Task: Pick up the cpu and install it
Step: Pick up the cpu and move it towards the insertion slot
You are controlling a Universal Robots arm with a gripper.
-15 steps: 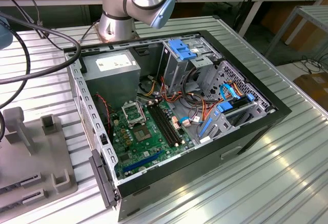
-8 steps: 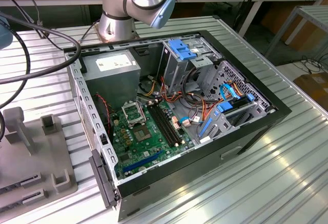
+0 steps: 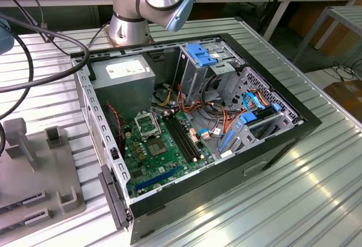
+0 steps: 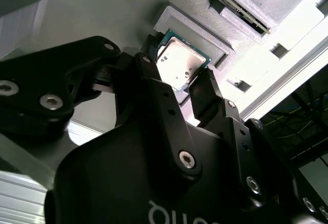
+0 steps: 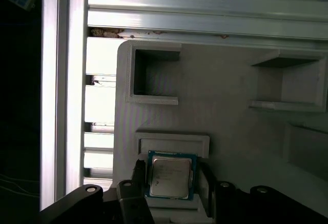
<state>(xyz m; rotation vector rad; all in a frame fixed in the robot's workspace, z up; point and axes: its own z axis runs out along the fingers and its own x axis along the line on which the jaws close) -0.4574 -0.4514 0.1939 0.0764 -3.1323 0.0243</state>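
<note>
Though open — hand (image 5: 171, 177) astride cpu (image 5: 170, 175).

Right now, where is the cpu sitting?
In both wrist views the cpu lies flat in a shallow recess of the grey holder plate, directly at the gripper, near the plate's edge by the aluminium table.
</note>
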